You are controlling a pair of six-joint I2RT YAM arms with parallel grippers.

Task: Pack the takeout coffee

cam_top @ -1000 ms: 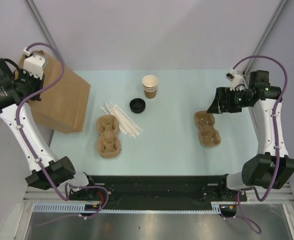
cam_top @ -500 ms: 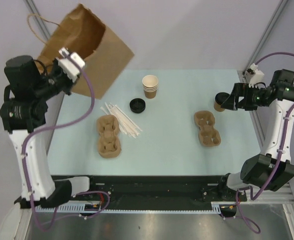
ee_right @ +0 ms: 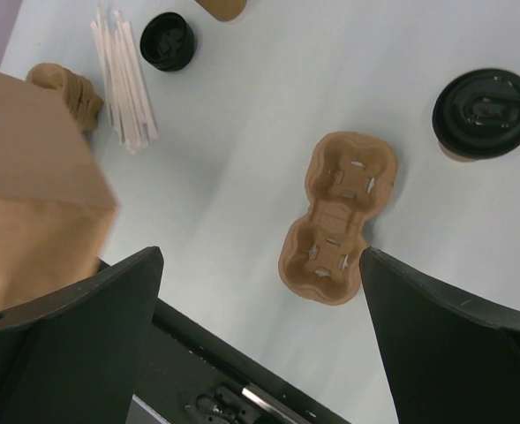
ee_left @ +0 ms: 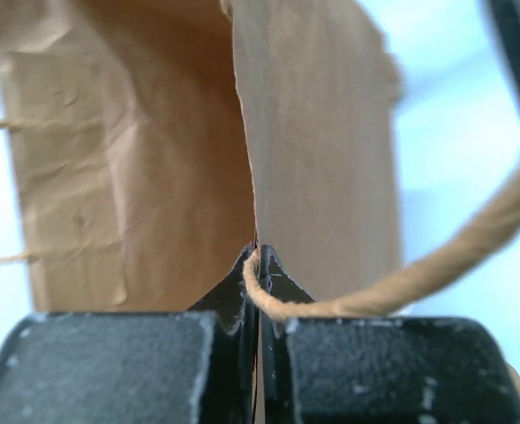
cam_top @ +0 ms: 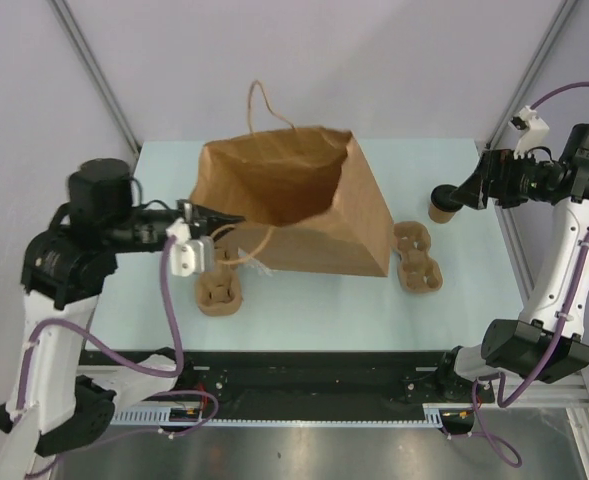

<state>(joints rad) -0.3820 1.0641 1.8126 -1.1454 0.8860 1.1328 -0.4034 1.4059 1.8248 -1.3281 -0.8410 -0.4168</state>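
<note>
Our left gripper (cam_top: 206, 222) is clamped on the rim of the brown paper bag (cam_top: 294, 215), which is held tilted over the middle of the table (cam_top: 314, 300). Our right gripper (cam_top: 466, 192) stands wide apart and empty, near the lidded coffee cup (cam_top: 440, 203) at the far right. The thin paper edge may tear or slip, and the bag could sweep the pulp cup carrier (cam_top: 417, 258) or the straws (ee_right: 123, 84).
</note>
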